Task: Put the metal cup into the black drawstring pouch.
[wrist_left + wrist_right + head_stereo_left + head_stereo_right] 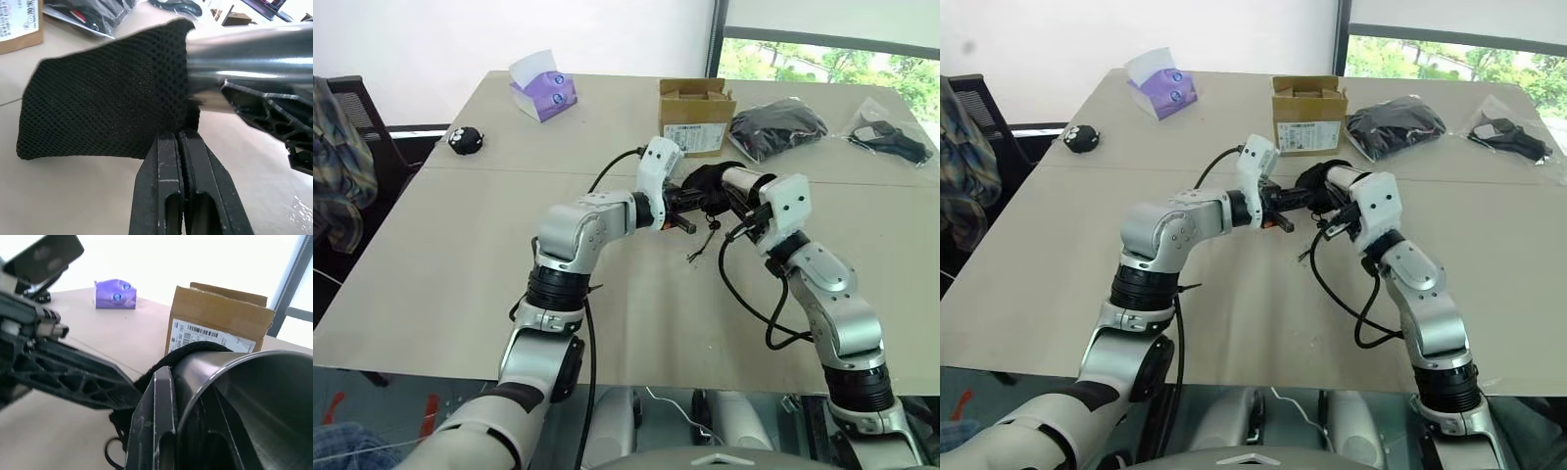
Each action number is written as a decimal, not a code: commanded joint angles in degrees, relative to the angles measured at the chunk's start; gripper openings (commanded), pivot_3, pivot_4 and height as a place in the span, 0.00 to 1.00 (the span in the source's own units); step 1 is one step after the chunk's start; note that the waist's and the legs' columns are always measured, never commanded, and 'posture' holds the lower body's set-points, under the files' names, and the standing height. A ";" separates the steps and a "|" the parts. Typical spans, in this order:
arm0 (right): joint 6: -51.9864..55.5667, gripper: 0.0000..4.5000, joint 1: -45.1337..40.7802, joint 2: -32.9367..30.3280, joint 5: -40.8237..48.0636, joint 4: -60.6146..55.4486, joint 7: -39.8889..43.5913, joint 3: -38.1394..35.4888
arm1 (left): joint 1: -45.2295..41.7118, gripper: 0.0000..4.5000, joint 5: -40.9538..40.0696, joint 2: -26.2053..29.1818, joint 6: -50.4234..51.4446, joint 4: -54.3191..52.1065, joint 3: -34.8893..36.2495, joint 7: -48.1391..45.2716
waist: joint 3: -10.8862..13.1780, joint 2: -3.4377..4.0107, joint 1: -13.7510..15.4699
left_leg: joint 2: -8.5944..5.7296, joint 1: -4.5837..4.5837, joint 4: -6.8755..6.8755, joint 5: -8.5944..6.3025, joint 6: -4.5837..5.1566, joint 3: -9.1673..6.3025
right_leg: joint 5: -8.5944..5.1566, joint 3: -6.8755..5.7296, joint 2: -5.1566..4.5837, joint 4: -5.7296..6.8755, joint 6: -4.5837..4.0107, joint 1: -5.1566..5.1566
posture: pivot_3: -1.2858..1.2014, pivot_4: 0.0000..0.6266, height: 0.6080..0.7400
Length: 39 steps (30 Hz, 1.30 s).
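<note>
Left eye view showed both arms meeting above the middle of the tan table (460, 274). The left gripper (690, 223) was pressed together on the edge of the black drawstring pouch (705, 181), which hung in the air between the two wrists. The right gripper (736, 208) pinched the wall of the metal cup (744, 181), whose far end met the pouch mouth. From the pouch, a cardboard box (697, 117) stood just behind at 12 o'clock, a black bundle in clear wrap (778, 127) at 2 o'clock, a second clear bag (891, 137) farther right, a purple tissue pack (543, 90) at 10 o'clock, and a small round black lump (465, 140) far left.

Left wrist view showed the closed fingers (166, 186) clamping the mesh fabric, with the cup's shiny side entering the pouch opening.

Right wrist view showed one finger outside the cup wall and one inside; the pouch rim wrapped the cup's far edge, and the box blocked the sight line behind it.
</note>
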 commanded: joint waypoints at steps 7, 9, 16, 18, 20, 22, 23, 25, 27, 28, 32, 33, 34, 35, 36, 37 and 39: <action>-10.74 0.00 -1.79 -9.09 -14.23 5.90 3.23 9.68 | -1.35 0.00 -5.36 -2.11 2.16 -3.01 3.09 -0.29 | 0.01 0.00 -0.22 | -0.01 0.00 -0.01 0.00 0.01 0.05 | 0.00 0.02 0.00 -0.01 0.00 -0.02 | 0.52 0.24 0.81; -12.67 0.00 -2.66 -10.65 -17.00 8.14 3.80 10.93 | -1.09 0.00 -5.03 -1.74 1.71 -3.52 2.08 -0.45 | 0.01 0.00 -0.25 | -0.01 0.00 -0.01 0.00 0.00 0.06 | 0.00 0.00 0.01 0.00 0.00 -0.02 | 0.52 0.24 0.81; -16.05 0.00 -8.51 -13.95 -24.67 15.97 6.90 15.30 | -0.69 0.00 -7.63 -2.98 2.95 -5.45 2.39 -0.45 | 0.02 -0.01 -0.30 | 0.00 0.01 -0.01 0.01 -0.01 0.05 | 0.00 0.04 0.01 0.00 0.00 -0.02 | 0.52 0.24 0.81; -16.68 0.00 -10.14 -14.52 -26.60 17.74 7.68 16.20 | -0.69 0.00 -8.00 -3.12 3.18 -5.69 2.53 -0.18 | 0.02 -0.02 -0.25 | 0.00 0.01 -0.02 0.01 -0.02 0.05 | 0.00 0.03 0.00 -0.01 0.00 -0.02 | 0.52 0.24 0.81; -16.89 0.00 -10.92 -14.94 -27.50 18.83 9.31 17.04 | -0.66 0.00 -8.24 -3.26 3.27 -5.87 2.56 0.18 | 0.02 -0.01 -0.25 | 0.01 0.00 -0.02 0.01 -0.02 0.05 | 0.00 0.03 0.00 -0.01 0.00 -0.02 | 0.52 0.24 0.81; -15.66 0.00 -10.42 -13.56 -25.67 18.80 9.23 15.61 | -0.56 0.00 -8.49 -3.41 3.36 -6.11 2.55 0.45 | 0.02 -0.02 -0.20 | 0.00 -0.01 -0.02 0.01 -0.02 0.04 | 0.00 0.01 -0.02 -0.04 0.00 -0.02 | 0.52 0.24 0.81; -14.84 0.00 -10.22 -13.28 -24.61 18.33 9.93 14.97 | -0.46 0.00 -8.54 -3.46 3.35 -6.18 2.54 0.54 | 0.02 -0.02 -0.21 | 0.01 -0.01 -0.02 0.01 -0.02 0.04 | 0.00 0.03 -0.03 -0.03 0.00 -0.02 | 0.52 0.24 0.81; -13.42 0.00 -9.58 -12.85 -22.11 16.54 11.36 13.37 | -0.07 0.00 -8.45 -3.54 3.23 -6.34 2.55 0.91 | 0.02 -0.02 -0.20 | 0.01 -0.01 -0.02 0.01 -0.02 0.03 | 0.00 0.03 -0.04 -0.03 0.00 -0.02 | 0.52 0.24 0.81; -12.27 0.20 -9.21 -12.23 -19.97 15.02 11.74 11.79 | 0.16 0.00 -8.17 -3.59 3.07 -6.19 2.70 1.48 | 0.02 -0.01 -0.19 | 0.01 -0.01 -0.02 0.01 -0.02 0.01 | 0.00 0.02 -0.04 -0.03 0.00 -0.02 | 0.52 0.24 0.81; -12.53 0.29 -9.16 -12.27 -19.67 14.44 11.73 11.27 | 0.29 0.00 -8.03 -3.60 2.98 -6.13 2.74 1.76 | 0.02 -0.02 -0.18 | 0.01 -0.01 -0.02 0.01 -0.02 0.01 | 0.00 0.03 -0.04 -0.02 0.00 -0.02 | 0.52 0.24 0.81; -20.09 0.69 -9.33 -14.78 -20.30 12.44 10.96 9.28 | 0.47 0.00 -7.41 -3.66 2.25 -5.32 2.87 2.70 | 0.02 -0.01 -0.19 | 0.01 0.00 -0.02 0.01 -0.02 0.01 | 0.00 0.03 -0.05 -0.02 0.00 -0.02 | 0.52 0.24 0.81; -22.16 0.81 -8.05 -16.81 -19.58 11.02 12.88 8.78 | 0.43 0.00 -7.32 -3.79 2.03 -5.04 3.10 3.08 | 0.03 0.00 -0.17 | 0.00 0.00 -0.02 0.01 -0.02 0.02 | 0.00 0.03 -0.05 -0.02 0.00 -0.02 | 0.52 0.24 0.81; -23.65 0.81 -7.18 -18.30 -18.93 10.14 14.20 8.46 | 0.32 0.00 -7.27 -3.85 1.85 -4.72 3.29 3.30 | 0.03 -0.01 -0.03 | 0.00 -0.01 -0.02 0.01 -0.02 0.02 | 0.00 0.03 -0.05 -0.03 0.00 -0.02 | 0.52 0.24 0.81; -24.75 0.81 -6.27 -19.74 -18.13 9.31 15.54 8.17 | 0.17 0.00 -7.23 -3.91 1.67 -4.38 3.49 3.51 | 0.04 -0.01 0.01 | -0.01 -0.03 -0.03 0.01 -0.02 0.03 | 0.00 -0.01 -0.05 -0.06 0.01 -0.01 | 0.52 0.24 0.81; -25.43 0.81 -5.17 -21.36 -16.51 7.75 17.39 7.28 | -0.18 0.00 -6.99 -3.94 1.20 -3.63 3.75 3.75 | 0.04 -0.01 -0.01 | -0.01 -0.03 -0.03 0.01 -0.02 0.04 | 0.00 -0.01 -0.05 -0.07 0.01 -0.01 | 0.52 0.24 0.81; -25.77 0.81 -4.61 -22.33 -15.30 6.62 18.56 6.59 | -0.49 0.00 -6.72 -3.91 0.77 -2.95 3.93 3.92 | 0.04 -0.02 -0.02 | -0.01 -0.03 -0.04 0.01 -0.02 0.04 | 0.00 0.02 -0.06 -0.06 0.01 -0.01 | 0.52 0.24 0.81; -25.68 0.81 -3.79 -24.02 -12.66 3.89 20.65 4.87 | -1.20 0.00 -6.26 -4.23 -0.18 -1.40 4.53 4.79 | 0.05 -0.03 -0.16 | -0.01 -0.01 -0.04 0.01 -0.02 0.04 | 0.00 0.02 -0.05 -0.06 0.01 -0.01 | 0.52 0.24 0.81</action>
